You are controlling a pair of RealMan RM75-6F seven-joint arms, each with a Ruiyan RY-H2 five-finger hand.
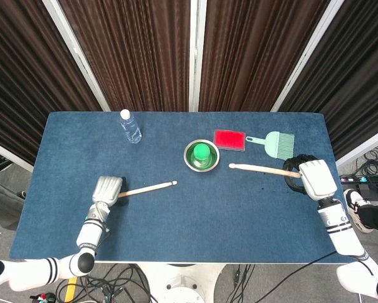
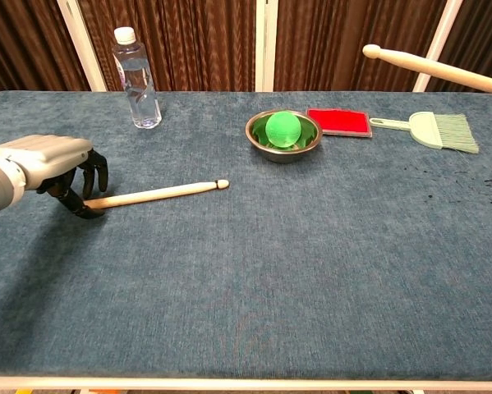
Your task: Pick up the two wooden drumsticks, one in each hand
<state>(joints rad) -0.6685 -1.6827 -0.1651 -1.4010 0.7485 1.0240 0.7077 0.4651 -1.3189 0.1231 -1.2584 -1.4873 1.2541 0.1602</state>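
Observation:
One wooden drumstick (image 1: pixel 147 188) (image 2: pixel 159 194) lies flat on the blue table (image 1: pixel 195 214), its tip pointing right. My left hand (image 1: pixel 108 189) (image 2: pixel 44 160) is lowered over its butt end. The dark fingers (image 2: pixel 89 171) curl down around the wood, but how firmly they close is unclear. My right hand (image 1: pixel 316 178) holds the second drumstick (image 1: pixel 258 168) (image 2: pixel 430 67) raised above the table at the right, its tip pointing left. This hand itself is outside the chest view.
A water bottle (image 1: pixel 130 126) (image 2: pixel 137 80) stands at the back left. A metal bowl (image 1: pixel 190 158) (image 2: pixel 254 135) holding a green ball sits mid-table, with a red flat box (image 1: pixel 230 139) (image 2: pixel 338 121) and a green brush (image 1: pixel 274 142) (image 2: pixel 439 130) to its right.

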